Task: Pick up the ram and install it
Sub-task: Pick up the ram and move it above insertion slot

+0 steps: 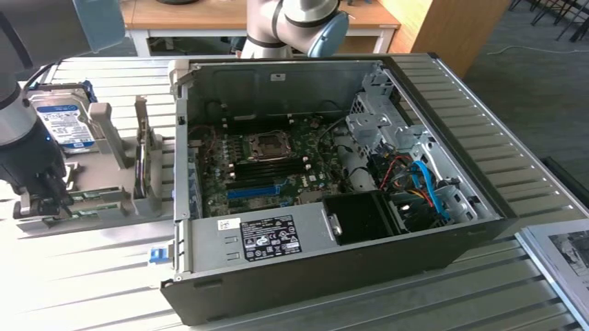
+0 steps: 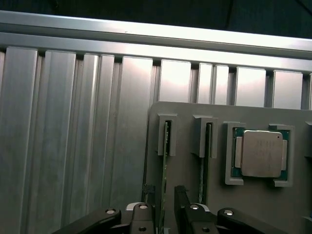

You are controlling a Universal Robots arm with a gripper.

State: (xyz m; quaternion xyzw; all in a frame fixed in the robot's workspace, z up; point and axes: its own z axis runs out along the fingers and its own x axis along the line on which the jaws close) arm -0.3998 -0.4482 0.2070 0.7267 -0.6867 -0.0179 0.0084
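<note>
Two green ram sticks stand on edge in the slots of a grey holder (image 2: 185, 114). In the wrist view I look down on the thin top edge of one ram (image 2: 166, 146) and of a second ram (image 2: 208, 146) beside it. My gripper (image 2: 165, 192) is open and straddles the first stick, one dark fingertip (image 2: 149, 191) on each side of its edge, with small gaps showing. In the exterior view the gripper (image 1: 43, 201) hangs low over the holder (image 1: 138, 200) at that view's left, next to the green ram (image 1: 92, 197).
A processor chip (image 2: 262, 153) lies in a pocket of the holder beside the sticks. A blue-labelled hard drive (image 1: 66, 121) stands behind the gripper. The open computer case (image 1: 432, 227) fills the middle, with its motherboard (image 1: 267, 165) and blue slot (image 1: 253, 191) inside. Everything rests on a ribbed aluminium table (image 2: 73, 122).
</note>
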